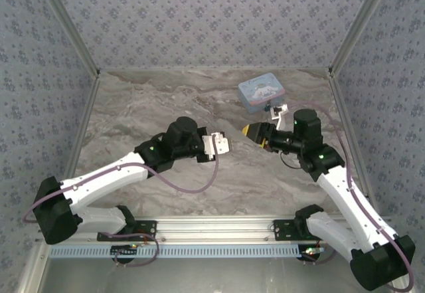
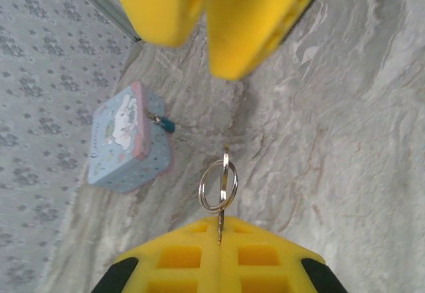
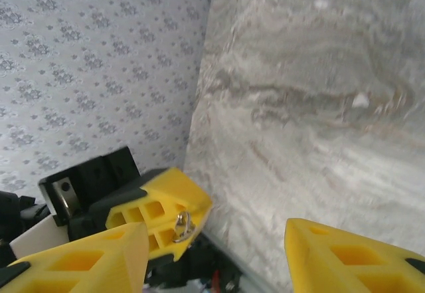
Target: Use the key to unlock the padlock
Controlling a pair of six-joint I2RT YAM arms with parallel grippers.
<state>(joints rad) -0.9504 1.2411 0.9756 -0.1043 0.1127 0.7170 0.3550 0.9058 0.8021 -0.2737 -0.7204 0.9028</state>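
Patterned grey-blue walls [image 1: 199,14] box in a grey marbled worktop [image 1: 153,100].

I see the left gripper [image 2: 219,232] clamped tight, yellow fingers [image 2: 265,260] pressed together with no gap. It is pinching the key [image 2: 224,173]. The key stands edge-on out of the seam between the fingertips, with a round silver key ring [image 2: 211,209] looped around it just above the pads. In the top view this gripper [image 1: 222,143] sits over the middle of the worktop, pointing right.

Right gripper [image 3: 216,230] faces it, just beside it, tip to tip. Its jaws are parted with a wide gap and nothing between them. From its wrist camera I see the left gripper's yellow tip with a bit of the metal key poking out. From above, the right gripper [image 1: 254,133] is slightly right of centre. The two are near but not touching, as far as I can tell.

Padlock [image 2: 166,125] is tiny and blue-bodied with a thin dark metal piece. It touches the pink lid rim of a light blue cartoon tin [image 2: 123,137]. The tin [image 1: 261,92] sits towards the far right corner of the worktop, just beyond the right gripper. Padlock and key are well apart.
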